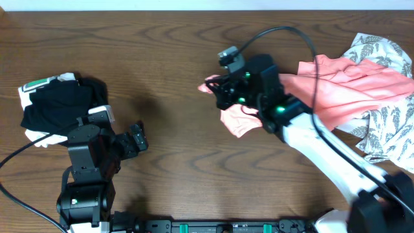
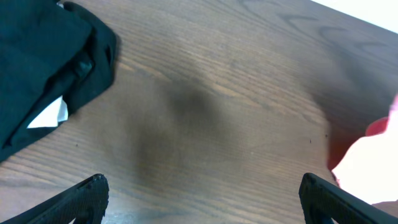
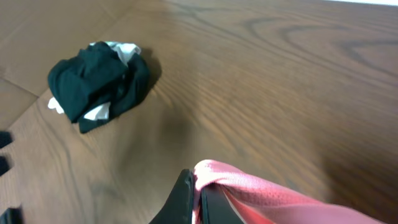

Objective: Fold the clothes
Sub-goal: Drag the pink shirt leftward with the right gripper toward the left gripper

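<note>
The salmon-pink T-shirt [image 1: 349, 84] lies at the right of the table, one part pulled out toward the middle. My right gripper [image 1: 217, 87] is shut on that part's leading edge; in the right wrist view the pink fabric [image 3: 261, 193] is pinched between the gripper's [image 3: 198, 193] closed jaws, above the wood. A white leaf-print garment [image 1: 388, 123] lies under and beside the shirt. The black-and-white bundle [image 1: 58, 107] sits at the far left. My left gripper [image 1: 139, 139] is open beside that bundle, with only bare wood between its fingers [image 2: 81, 199].
The wooden table [image 1: 162, 52] spans the whole view. In the left wrist view the black bundle [image 2: 43, 74] is at the upper left and a blurred pink patch [image 2: 379, 127] at the right edge. The right wrist view shows the bundle [image 3: 96, 84] far off.
</note>
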{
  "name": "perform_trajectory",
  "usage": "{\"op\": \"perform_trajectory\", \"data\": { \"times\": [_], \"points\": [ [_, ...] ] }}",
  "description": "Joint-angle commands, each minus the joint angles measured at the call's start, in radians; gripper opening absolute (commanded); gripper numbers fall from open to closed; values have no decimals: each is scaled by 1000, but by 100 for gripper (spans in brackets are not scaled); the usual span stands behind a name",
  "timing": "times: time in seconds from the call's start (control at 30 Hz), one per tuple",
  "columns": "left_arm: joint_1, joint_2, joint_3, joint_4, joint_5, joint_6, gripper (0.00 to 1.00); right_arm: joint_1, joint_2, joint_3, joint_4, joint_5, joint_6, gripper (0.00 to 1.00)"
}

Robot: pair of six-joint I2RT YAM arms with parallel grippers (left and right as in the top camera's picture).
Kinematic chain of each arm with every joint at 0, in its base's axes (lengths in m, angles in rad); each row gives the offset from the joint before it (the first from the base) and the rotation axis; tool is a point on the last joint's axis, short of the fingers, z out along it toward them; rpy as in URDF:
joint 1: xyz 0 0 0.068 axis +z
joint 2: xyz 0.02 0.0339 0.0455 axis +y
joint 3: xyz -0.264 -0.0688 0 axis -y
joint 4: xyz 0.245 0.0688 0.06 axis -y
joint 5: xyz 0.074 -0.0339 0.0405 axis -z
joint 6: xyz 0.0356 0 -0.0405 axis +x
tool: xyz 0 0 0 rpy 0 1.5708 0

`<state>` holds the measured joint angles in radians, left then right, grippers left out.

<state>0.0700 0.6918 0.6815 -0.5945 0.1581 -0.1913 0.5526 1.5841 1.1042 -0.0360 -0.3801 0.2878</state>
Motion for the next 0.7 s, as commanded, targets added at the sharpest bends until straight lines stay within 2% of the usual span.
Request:
{"op": "perform_trajectory", "data": {
  "times": [0.0,0.07,0.13,0.17,0.2,0.27,0.3,0.37,0.4,0.57,0.67],
  "points": [
    [-3,0,24,1,10,-13,98,21,72,21,84,43,23,1],
    [-3,0,24,1,10,-13,98,23,122,21,149,62,31,1],
    [-3,0,24,1,10,-13,98,23,166,21,184,48,40,9],
    [-3,0,24,1,10,-13,98,23,188,21,191,26,40,33],
    [-3,0,24,1,10,-13,98,23,195,21,190,18,40,41],
    [-3,0,24,1,13,-13,98,16,201,21,170,10,23,43],
    [-3,0,24,0,19,-13,98,8,198,21,162,10,12,50],
    [-3,0,24,-2,51,-13,98,-24,168,21,141,9,10,93],
    [-3,0,24,-2,75,-13,98,-43,145,21,123,9,10,99],
    [-4,5,24,15,149,-13,98,-153,6,21,-37,19,-11,99],
    [-16,26,24,49,203,-13,98,-240,-82,21,-220,105,-13,99]
  ]
}}
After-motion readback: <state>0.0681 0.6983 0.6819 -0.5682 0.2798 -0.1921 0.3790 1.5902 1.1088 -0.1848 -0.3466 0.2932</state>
